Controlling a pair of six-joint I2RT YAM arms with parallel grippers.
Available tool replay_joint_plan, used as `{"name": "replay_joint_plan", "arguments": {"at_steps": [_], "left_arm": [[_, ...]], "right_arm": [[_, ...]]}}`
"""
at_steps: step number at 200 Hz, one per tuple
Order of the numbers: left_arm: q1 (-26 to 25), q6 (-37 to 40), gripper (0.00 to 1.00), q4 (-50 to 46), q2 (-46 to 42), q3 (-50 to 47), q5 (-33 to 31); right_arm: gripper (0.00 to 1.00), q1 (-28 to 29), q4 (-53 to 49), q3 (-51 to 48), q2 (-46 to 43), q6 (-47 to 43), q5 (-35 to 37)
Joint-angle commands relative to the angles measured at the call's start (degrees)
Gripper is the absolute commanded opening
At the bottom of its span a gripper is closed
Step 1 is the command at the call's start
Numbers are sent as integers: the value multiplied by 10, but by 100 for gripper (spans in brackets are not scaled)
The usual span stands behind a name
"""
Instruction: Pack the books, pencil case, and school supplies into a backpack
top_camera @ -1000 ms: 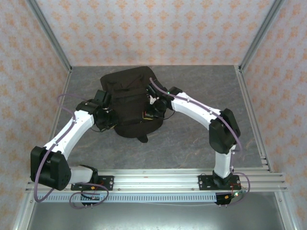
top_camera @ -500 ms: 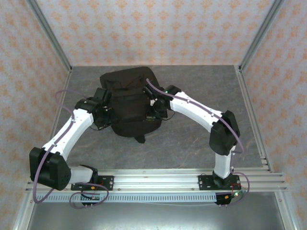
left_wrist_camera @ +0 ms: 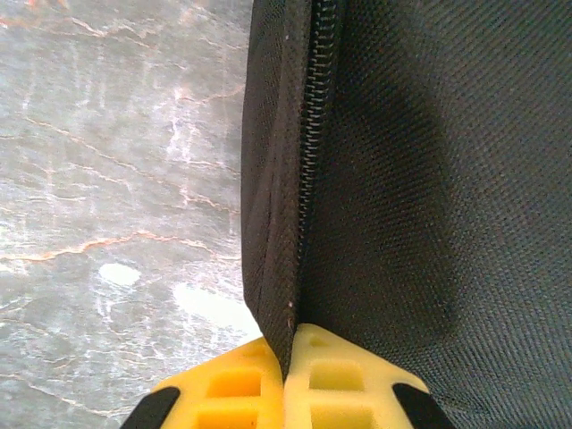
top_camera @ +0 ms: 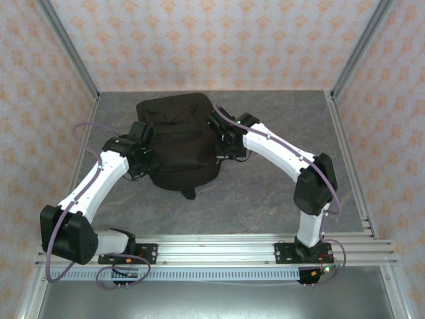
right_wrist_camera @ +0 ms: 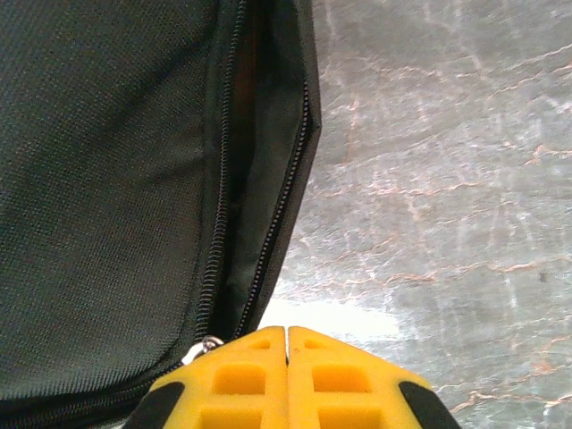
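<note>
Backpack (top_camera: 178, 143) lies mid-worktop (top_camera: 265, 193) between both arms, long axis near-to-far; left gripper (left_wrist_camera: 288, 347) clamped on its left seam; right gripper (right_wrist_camera: 286, 338), jaws together, at its right zip (right_wrist_camera: 268, 232)

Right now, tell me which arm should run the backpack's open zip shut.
Right. The right hand, shut, sits beside the metal zip slider at the gaping zip's end. The left hand pinches the backpack's side seam, likely better for steadying.
</note>
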Motion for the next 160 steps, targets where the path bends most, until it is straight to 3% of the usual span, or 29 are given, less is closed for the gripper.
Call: {"name": "replay_joint_plan", "arguments": {"at_steps": [1, 36, 52, 91, 128, 160], "left_arm": [[20, 10, 6, -40, -4, 45, -96], [65, -11, 26, -39, 61, 94, -85], [85, -23, 36, -40, 81, 106, -26], [69, -77, 62, -40, -10, 84, 57], [-18, -130, 64, -60, -66, 46, 98], [-28, -202, 65, -43, -105, -35, 163]], "right_arm": [[0, 5, 23, -8, -41, 21, -33], [0, 47, 77, -16, -49, 87, -90], [0, 70, 111, -26, -50, 124, -102], [0, 113, 179, -58, -61, 188, -93], [0, 121, 253, -111, -84, 237, -115], [0, 148, 266, -116, -89, 248, -101]]}}
